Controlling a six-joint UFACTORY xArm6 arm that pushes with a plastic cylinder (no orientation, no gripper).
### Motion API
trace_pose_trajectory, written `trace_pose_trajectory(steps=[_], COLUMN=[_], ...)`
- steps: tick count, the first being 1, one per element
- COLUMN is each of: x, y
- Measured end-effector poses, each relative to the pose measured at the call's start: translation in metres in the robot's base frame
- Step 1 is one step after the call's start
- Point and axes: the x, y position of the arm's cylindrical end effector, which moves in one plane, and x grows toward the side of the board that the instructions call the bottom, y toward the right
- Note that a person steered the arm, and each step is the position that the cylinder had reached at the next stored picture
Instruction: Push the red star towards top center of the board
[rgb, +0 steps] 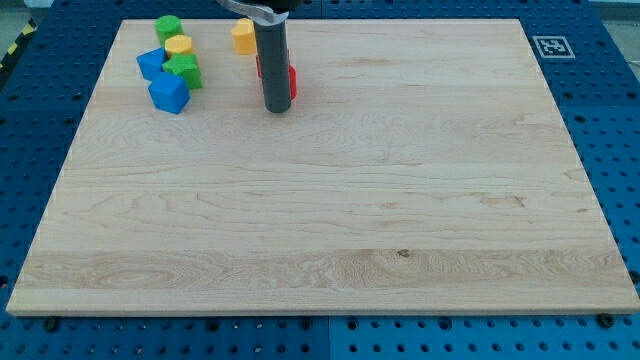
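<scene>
Seven blocks sit near the top left of our worktop (330, 220), a pale wooden board on a blue pegboard (620, 150). Our rod (273, 60) comes down from the view's top, and our tip (277, 108) rests on the board right in front of the red star (291, 80), touching it or nearly so. We see only slivers of red at the rod's right and left edges, so its shape is mostly hidden. We carry no claw, so its state cannot be told. A yellow block (243, 35) lies just up and left of the rod. Further left is a cluster: a green block (168, 27) at the top, a yellow one (179, 45) below it, another green (185, 70), and two blue blocks (151, 64) (169, 93). A black-and-white marker (551, 46) sits beyond the board's top right corner.
</scene>
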Motion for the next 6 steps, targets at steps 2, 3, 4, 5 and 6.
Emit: trace_pose_trajectory(steps=[2, 3, 4, 5, 6], x=[-0.017, -0.055, -0.078, -0.078, -0.078], y=[-0.021, -0.023, -0.023, -0.020, -0.009])
